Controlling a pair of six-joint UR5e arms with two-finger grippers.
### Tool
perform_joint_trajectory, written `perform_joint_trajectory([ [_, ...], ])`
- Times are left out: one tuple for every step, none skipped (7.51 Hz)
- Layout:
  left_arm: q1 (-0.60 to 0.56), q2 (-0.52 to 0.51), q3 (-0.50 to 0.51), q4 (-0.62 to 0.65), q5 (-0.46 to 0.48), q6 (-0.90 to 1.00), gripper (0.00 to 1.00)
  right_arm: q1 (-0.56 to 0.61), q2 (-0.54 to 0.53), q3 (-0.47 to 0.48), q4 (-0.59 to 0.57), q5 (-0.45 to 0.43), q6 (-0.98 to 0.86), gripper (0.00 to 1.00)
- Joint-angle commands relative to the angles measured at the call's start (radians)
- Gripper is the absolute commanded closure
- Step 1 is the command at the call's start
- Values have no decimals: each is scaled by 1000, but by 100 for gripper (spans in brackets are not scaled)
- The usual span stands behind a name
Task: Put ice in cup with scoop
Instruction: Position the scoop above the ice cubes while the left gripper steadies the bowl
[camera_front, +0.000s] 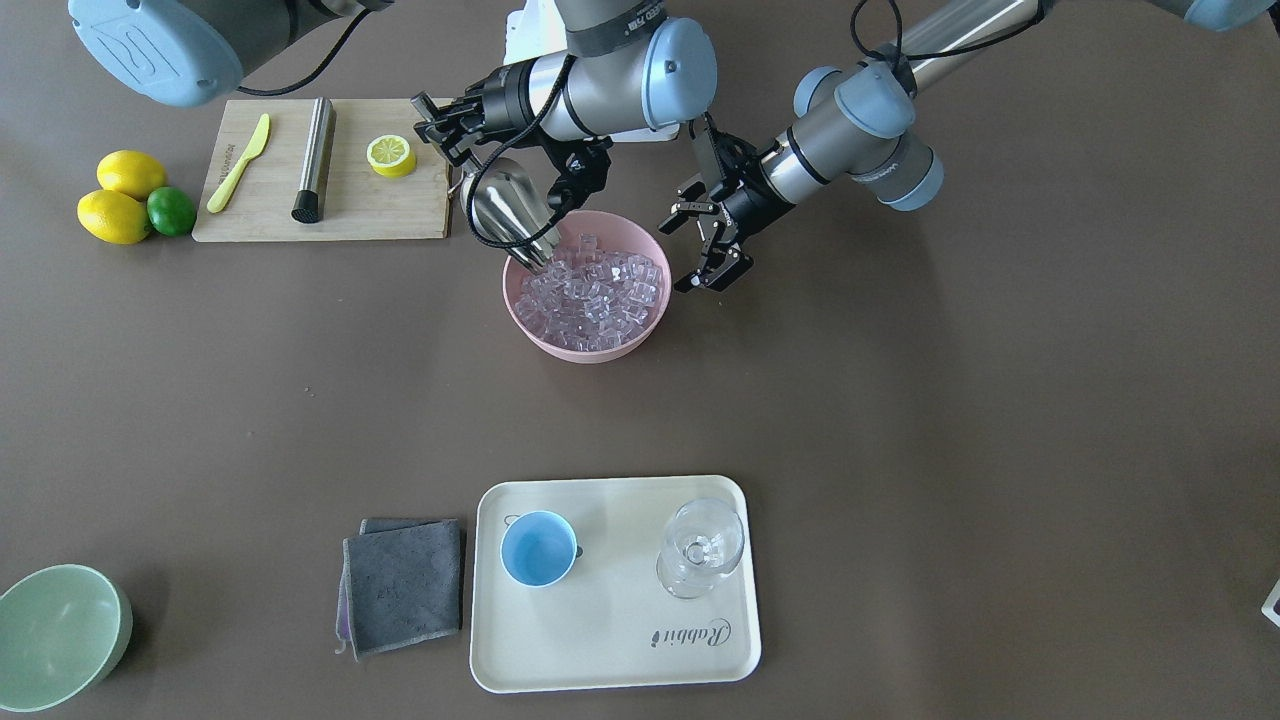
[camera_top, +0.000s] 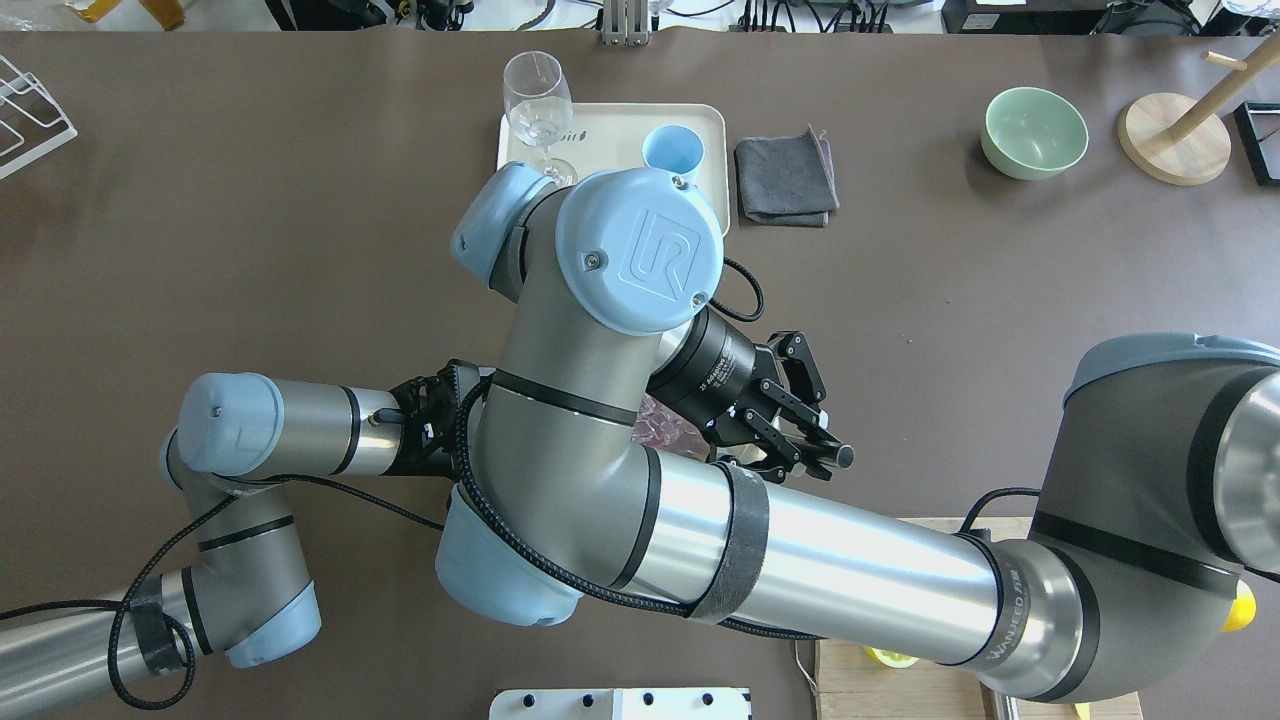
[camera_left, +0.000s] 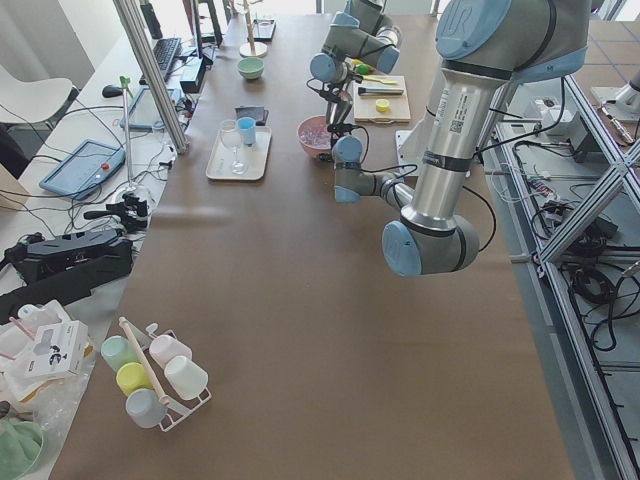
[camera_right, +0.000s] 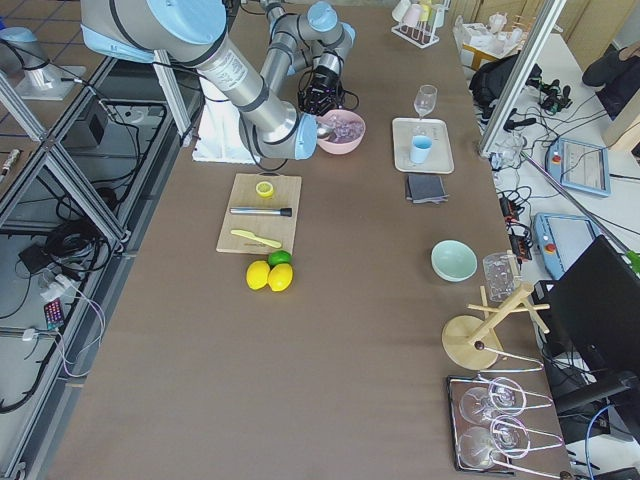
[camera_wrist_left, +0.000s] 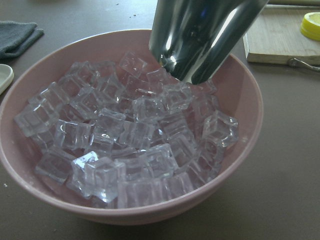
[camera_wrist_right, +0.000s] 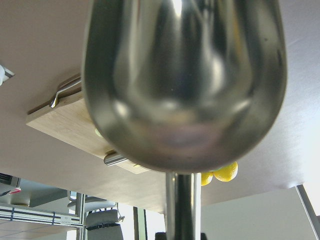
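While the cream tray (camera_front: 610, 660) sits well apart from the pink bowl (camera_front: 585, 350), the task looks barely begun: the right gripper (camera_front: 448, 135), clamped on the scoop (camera_front: 510, 212), has the trough tip in the bowl; the left gripper (camera_front: 700, 250) hangs beside it, fingers apart. The cup (camera_front: 538, 548) on the tray shows empty and the ice (camera_front: 600, 290) lies heaped in the bowl, so lifting, carrying and tipping remain

Mirror-bright steel scoop (camera_wrist_left: 202, 37), glassy ice (camera_wrist_left: 130, 150), matt pink bowl (camera_wrist_left: 240, 100).
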Motion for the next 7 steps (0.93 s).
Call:
perform_joint_trajectory([
  [3,1,16,-32,33,0,2,-2,2,-38,42,-6,0,100],
  [8,6,20,-41,33,-3,2,-2,5,-44,51,-12,0,100],
  [8,4,23,-46,33,-58,2,-2,11,-76,81,-13,0,100],
  [20,3,27,-59,33,-146,2,-2,11,-91,104,-13,0,100],
  [21,3,36,-75,33,-165,2,-2,11,-99,123,-13,0,100],
  [21,4,36,-76,33,-164,2,-2,10,-114,149,-18,2,100],
  [23,3,38,-76,36,-164,2,-2,8,-122,167,-20,2,100],
])
